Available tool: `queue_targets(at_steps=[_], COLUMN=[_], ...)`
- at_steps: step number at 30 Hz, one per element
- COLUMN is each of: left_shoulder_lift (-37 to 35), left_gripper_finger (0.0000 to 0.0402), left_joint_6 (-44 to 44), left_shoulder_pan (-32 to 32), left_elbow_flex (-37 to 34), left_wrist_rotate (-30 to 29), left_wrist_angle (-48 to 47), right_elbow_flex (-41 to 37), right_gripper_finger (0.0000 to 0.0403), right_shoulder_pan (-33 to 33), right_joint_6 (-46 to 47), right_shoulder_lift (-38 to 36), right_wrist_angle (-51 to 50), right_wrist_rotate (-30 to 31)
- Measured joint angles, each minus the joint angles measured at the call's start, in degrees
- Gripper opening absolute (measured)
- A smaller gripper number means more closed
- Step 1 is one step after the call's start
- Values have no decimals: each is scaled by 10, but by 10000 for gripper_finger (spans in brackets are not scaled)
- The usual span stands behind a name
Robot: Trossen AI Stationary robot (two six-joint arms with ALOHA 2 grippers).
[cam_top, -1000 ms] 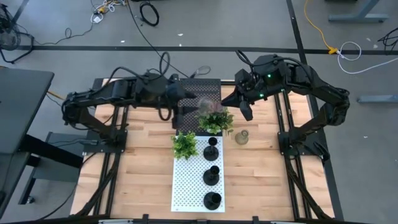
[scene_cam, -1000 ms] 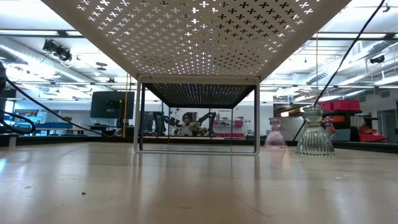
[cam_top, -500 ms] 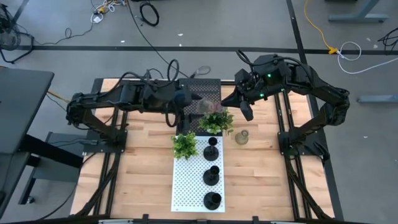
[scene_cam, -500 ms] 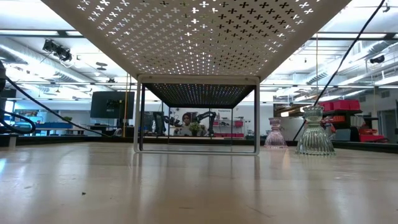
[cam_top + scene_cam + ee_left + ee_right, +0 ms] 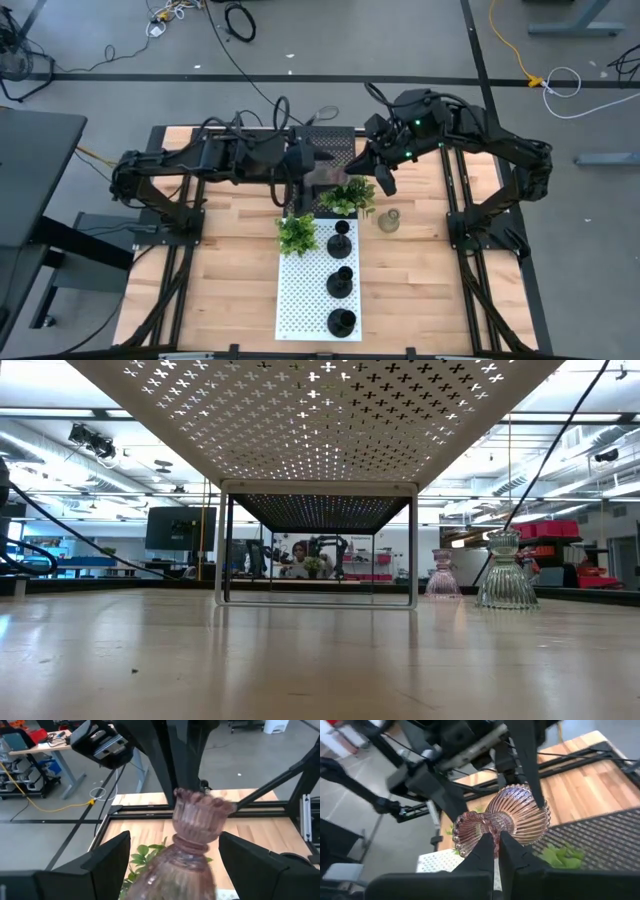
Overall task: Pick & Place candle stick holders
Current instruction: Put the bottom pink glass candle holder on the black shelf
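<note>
My left gripper (image 5: 305, 172) is part open around a pink ribbed glass candle stick holder (image 5: 326, 172), held in the air over the black perforated rack (image 5: 335, 145) and a leafy plant (image 5: 347, 196). My right gripper (image 5: 384, 180) is shut and hangs just right of that holder, pointing at its neck (image 5: 492, 827); it has the holder in its grip. A greenish glass holder (image 5: 388, 221) stands on the table. The low view shows it (image 5: 508, 572) beside another pink one (image 5: 443, 574). Three black holders (image 5: 341, 281) stand on the white perforated rack (image 5: 300, 300). My left gripper stands open around the pink holder's bulbous ribbed body (image 5: 167, 877), one finger (image 5: 112, 862) on each side. The fingers come level from the table's left. The holder is lifted clear, and its cup end (image 5: 202, 812) points out past the fingertips toward the right arm.
A second plant (image 5: 297, 233) sits at the far end of the white rack. Bare wooden table lies left and right of the racks. The arm frames stand at both table sides. A person shows far back in the low view.
My left gripper has gone toward the table's right edge, open around the pink holder. My right gripper has shifted a little toward the table's left, with the holder in its grip.
</note>
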Motion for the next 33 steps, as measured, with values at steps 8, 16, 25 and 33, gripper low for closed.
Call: queue_targets(at_steps=[8, 16, 25, 33], left_shoulder_lift=[11, 32, 32, 32], left_gripper_finger=[303, 265, 167, 133], left_joint_6=[0, 4, 9, 11], left_shoulder_pan=[1, 5, 6, 6], left_elbow_flex=[1, 0, 0, 0], left_wrist_rotate=[9, 9, 13, 13], left_wrist_angle=[4, 6, 27, 17], right_elbow_flex=[0, 0, 0, 0], right_gripper_finger=[0, 0, 0, 1], right_shoulder_pan=[-1, -1, -2, -2], right_joint_6=[0, 5, 2, -4], right_shoulder_lift=[1, 1, 4, 5], right_wrist_angle=[18, 19, 11, 7], right_wrist_rotate=[-10, -10, 2, 2])
